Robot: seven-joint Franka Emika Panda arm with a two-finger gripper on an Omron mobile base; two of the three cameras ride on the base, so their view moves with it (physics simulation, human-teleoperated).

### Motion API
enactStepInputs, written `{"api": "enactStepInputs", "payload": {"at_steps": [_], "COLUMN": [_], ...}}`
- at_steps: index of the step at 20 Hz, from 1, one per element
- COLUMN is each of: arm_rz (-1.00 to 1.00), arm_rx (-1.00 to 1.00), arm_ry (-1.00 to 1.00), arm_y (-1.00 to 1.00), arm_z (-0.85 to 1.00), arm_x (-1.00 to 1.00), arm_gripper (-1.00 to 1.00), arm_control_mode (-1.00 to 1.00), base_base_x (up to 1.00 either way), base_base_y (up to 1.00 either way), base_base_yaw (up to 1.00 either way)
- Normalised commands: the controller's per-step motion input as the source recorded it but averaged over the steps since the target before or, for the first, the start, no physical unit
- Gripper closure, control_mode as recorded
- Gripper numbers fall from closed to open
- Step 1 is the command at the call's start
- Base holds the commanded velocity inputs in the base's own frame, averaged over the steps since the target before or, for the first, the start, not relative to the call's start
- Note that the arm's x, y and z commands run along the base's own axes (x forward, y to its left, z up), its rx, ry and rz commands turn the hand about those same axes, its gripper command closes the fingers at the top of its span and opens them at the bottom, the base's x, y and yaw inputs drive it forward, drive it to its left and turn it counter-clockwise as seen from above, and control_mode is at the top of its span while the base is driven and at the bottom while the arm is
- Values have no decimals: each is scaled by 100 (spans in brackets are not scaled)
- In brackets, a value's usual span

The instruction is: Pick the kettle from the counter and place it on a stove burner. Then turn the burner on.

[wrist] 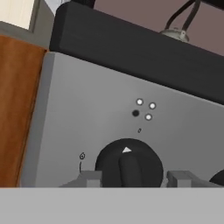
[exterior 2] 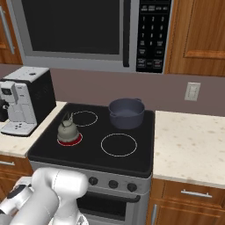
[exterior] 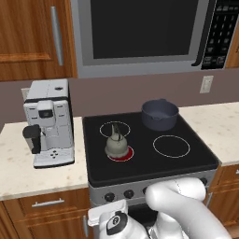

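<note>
The small grey-olive kettle point(exterior: 116, 144) point(exterior 2: 68, 129) stands upright on the front-left stove burner point(exterior: 126, 156) point(exterior 2: 71, 142), whose centre glows red under it. In the hand view my gripper point(wrist: 135, 179) is low at the stove's grey front panel. Its two fingertips point(wrist: 90, 178) stand apart on either side of the black knob point(wrist: 129, 165), the left one close against it and the right one a little off. The jaws look open. The kettle's top and handle show above the panel edge. The beige counter point(exterior: 37, 172) point(exterior 2: 189, 145) flanks the cooktop.
A dark blue-grey pot point(exterior: 160, 114) point(exterior 2: 126, 113) sits on the back-right burner. A white coffee machine point(exterior: 49, 123) point(exterior 2: 24, 99) stands on the left counter. More knobs point(exterior 2: 112, 183) line the panel. The microwave point(exterior: 140, 32) hangs above.
</note>
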Motion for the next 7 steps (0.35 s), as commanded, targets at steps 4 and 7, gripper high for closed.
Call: {"api": "enactStepInputs", "payload": {"at_steps": [4, 7], "arm_rz": [0, 0], "arm_rx": [0, 0], "arm_ry": [0, -4], "arm_y": [0, 0], "arm_z": [0, 0], "arm_x": [24, 4], "arm_gripper": [-100, -100], "arm_control_mode": [-100, -100], "base_base_x": [0, 0], "base_base_y": [0, 0], "base_base_yaw": [0, 0]}}
